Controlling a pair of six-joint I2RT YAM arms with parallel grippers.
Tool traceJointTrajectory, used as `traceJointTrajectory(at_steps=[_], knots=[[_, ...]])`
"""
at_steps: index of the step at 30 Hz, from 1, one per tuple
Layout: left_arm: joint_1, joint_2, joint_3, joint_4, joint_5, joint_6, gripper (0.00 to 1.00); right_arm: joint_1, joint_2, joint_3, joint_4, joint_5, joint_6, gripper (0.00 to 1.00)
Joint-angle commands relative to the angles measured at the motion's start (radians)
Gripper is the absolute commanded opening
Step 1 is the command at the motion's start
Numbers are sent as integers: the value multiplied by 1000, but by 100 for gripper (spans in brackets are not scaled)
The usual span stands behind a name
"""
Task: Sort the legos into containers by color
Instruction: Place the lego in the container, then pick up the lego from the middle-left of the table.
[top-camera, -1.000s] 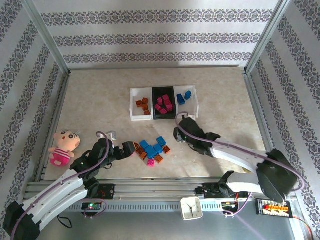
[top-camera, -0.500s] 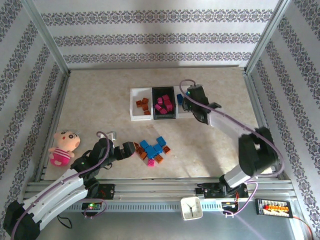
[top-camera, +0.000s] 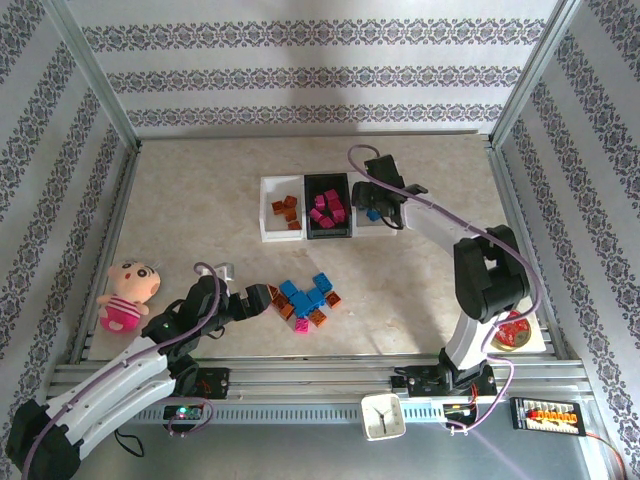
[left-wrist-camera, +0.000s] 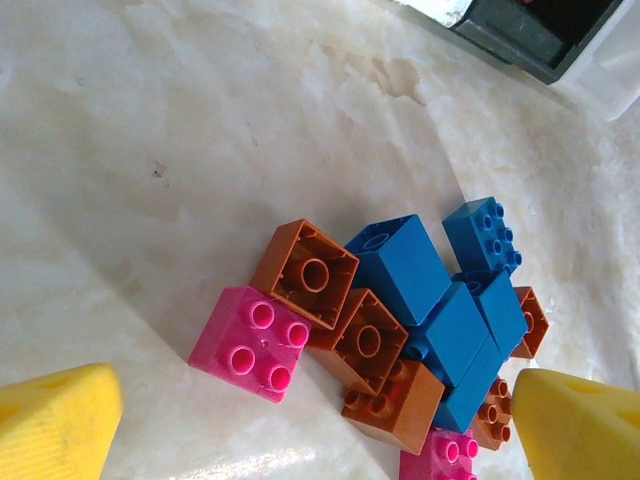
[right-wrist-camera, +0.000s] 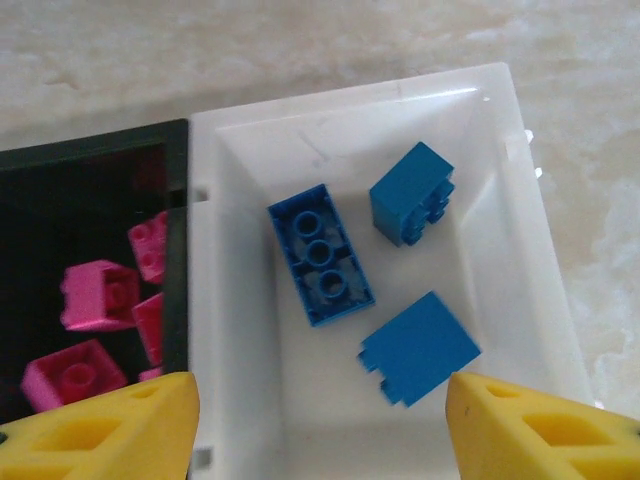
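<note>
Right arm shift: since a second ago the right gripper (top-camera: 372, 203) has been swinging away from the table right of the loose pile, and it is now hanging over the right white bin (right-wrist-camera: 525, 230) at the right end of the row.
Right claw: its yellow fingers (right-wrist-camera: 110, 430) are standing wide apart, with nothing caught between them.
Left arm: the left gripper (top-camera: 262, 298) is staying where it was, low over the table at the left edge of the pile.
Left claw: its fingertips (left-wrist-camera: 55, 425) are spreading wide and holding nothing.
Loose legos (top-camera: 308, 298): blue, orange-brown and magenta pieces are lying bunched together on the table, near of the bins and between the two arms.
Pile edge: a magenta brick (left-wrist-camera: 250, 343) is sitting studs-up at the left, touching an orange-brown brick (left-wrist-camera: 305, 272) that is lying hollow side up.
Right white bin contents: three blue legos (right-wrist-camera: 320, 255) are lying apart from one another on the floor, the long one showing its hollow underside.
Black middle bin (right-wrist-camera: 90, 175): magenta legos (right-wrist-camera: 95, 295) are lying inside.
Left white bin (top-camera: 280, 236): orange-brown legos (top-camera: 287, 210) are lying inside.
Bystanders: a pink plush doll (top-camera: 128, 292) is lying by the table's left edge, and a small white clock (top-camera: 383, 415) is sitting at the near rail.
</note>
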Motion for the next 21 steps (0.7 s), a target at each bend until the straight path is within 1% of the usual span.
traceJointTrajectory(at_steps=[1,3,6,8,11,13,15,21], knots=[[-12,72,56,-37,19,52,95,46,-101,-77,13,-33,-4,66],[-18,146,75,-46,15,72,85,69,-145,-136,31,-36,-2,66],[-47,236,101,-50,-31,100,71,89,-200,-211,54,-47,13,66],[-80,281,124,-65,-78,112,69,91,-234,-255,73,-54,30,66],[-133,339,171,-126,-166,125,69,91,-278,-303,90,-55,42,66],[-153,369,193,-155,-212,130,68,90,-299,-325,93,-52,47,66],[-159,395,202,-166,-238,134,64,90,-316,-338,94,-50,51,66],[-169,501,224,-136,-263,166,63,88,-347,-360,100,-41,56,66]])
